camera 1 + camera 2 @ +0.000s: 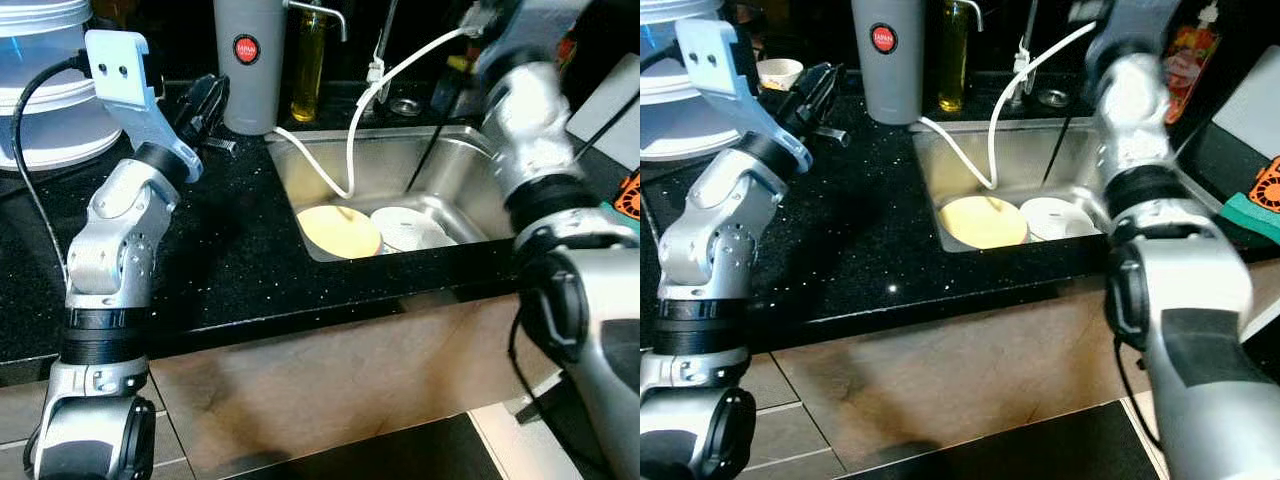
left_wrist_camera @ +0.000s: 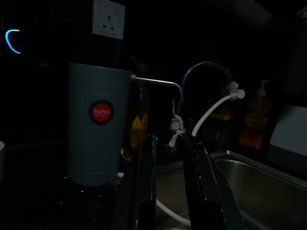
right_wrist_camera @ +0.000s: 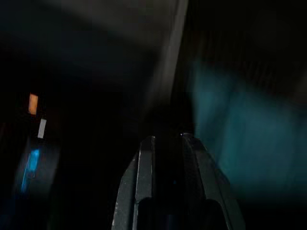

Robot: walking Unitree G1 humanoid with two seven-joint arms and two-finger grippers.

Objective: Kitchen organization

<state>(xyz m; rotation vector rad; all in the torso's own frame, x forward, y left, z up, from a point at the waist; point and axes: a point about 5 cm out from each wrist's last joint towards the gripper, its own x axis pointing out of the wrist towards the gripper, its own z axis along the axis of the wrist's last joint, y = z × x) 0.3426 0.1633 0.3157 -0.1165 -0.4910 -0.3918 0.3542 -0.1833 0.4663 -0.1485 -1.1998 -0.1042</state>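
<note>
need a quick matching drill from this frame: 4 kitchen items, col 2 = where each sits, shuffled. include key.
Items
1. yellow plate
2. grey canister with red label
3. white hose
4. left claw

Places
A. hangs over the black counter, left of the canister
B. runs from the tap down into the sink
C. lies on the sink floor, beside a white plate
D. stands on the counter at the sink's back left corner, next to a bottle of yellow liquid

Pairs: 1-C, 2-D, 3-B, 4-A
</note>
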